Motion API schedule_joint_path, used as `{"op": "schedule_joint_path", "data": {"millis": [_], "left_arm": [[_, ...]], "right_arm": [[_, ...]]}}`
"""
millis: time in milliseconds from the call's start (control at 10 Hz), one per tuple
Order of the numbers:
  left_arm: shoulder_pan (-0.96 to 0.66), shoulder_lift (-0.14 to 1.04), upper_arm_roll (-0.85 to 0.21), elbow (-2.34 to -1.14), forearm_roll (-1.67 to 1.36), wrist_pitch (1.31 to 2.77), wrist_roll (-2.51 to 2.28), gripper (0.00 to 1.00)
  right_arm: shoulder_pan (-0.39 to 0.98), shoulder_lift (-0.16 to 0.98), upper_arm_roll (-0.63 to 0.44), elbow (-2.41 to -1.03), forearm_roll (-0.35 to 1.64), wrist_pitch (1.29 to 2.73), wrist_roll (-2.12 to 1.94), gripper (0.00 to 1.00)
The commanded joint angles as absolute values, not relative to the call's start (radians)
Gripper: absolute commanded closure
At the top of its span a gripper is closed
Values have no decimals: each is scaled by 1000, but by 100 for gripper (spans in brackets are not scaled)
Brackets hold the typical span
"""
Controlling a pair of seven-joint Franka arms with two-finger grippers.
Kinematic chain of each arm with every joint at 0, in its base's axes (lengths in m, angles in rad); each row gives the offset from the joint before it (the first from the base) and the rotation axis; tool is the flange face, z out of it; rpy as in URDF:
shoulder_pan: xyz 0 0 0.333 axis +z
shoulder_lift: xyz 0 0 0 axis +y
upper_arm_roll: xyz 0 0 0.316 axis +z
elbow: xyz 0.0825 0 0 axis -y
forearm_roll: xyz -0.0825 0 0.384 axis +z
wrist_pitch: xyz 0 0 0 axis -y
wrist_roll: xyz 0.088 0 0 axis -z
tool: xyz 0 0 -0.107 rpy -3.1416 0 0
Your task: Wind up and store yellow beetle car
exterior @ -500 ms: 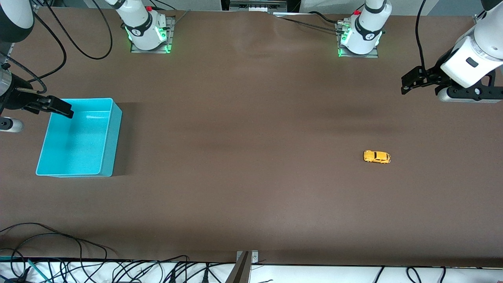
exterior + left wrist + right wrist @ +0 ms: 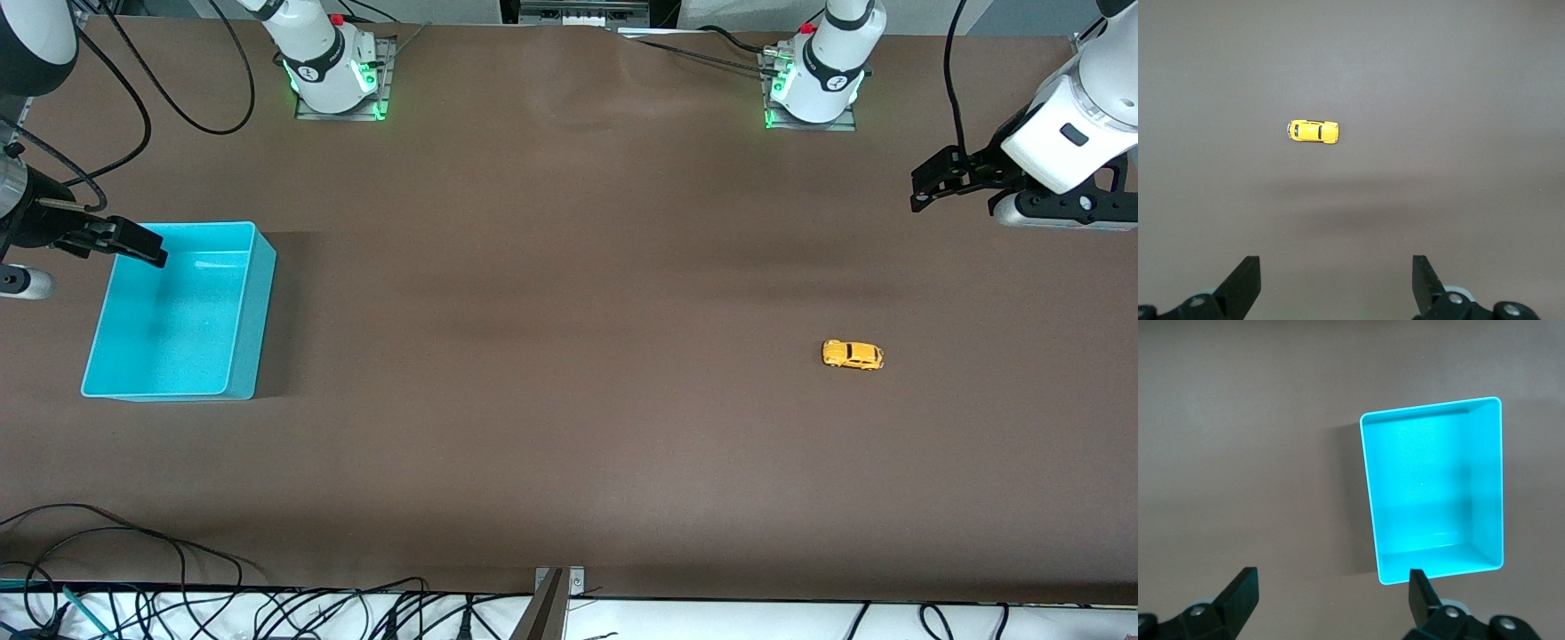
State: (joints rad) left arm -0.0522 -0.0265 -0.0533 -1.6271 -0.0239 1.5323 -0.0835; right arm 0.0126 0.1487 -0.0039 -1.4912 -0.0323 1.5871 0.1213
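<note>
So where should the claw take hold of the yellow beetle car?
Probably straight down from above, pinching the yellow beetle car across its two long flanks. It stands on its wheels, lengthwise along the table. The open left claw is the closer one.

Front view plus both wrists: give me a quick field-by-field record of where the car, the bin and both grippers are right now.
car: yellow beetle car on its wheels on the bare table, toward the left arm's end, untouched
bin: turquoise bin, nothing in it, toward the right arm's end
left gripper: left gripper open, holding nothing, raised over the table at its own end; the car shows in its wrist view
right gripper: right gripper open, holding nothing, over the bin's corner farthest from the front camera
task state: car not yet picked up or stored
</note>
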Motion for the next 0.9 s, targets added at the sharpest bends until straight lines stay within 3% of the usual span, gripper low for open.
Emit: {"op": "schedule_joint_path", "data": {"millis": [0,800], "left_arm": [[-49,-6,-54,-1600,-8,1508,-60,0],[-49,8,-54,-1595,-8,1502,-69,0]], "right_arm": [[9,141,-2,-1489,-14,1574,117,0],[9,137,-6,-1485,-15,1543,106,0]]}}
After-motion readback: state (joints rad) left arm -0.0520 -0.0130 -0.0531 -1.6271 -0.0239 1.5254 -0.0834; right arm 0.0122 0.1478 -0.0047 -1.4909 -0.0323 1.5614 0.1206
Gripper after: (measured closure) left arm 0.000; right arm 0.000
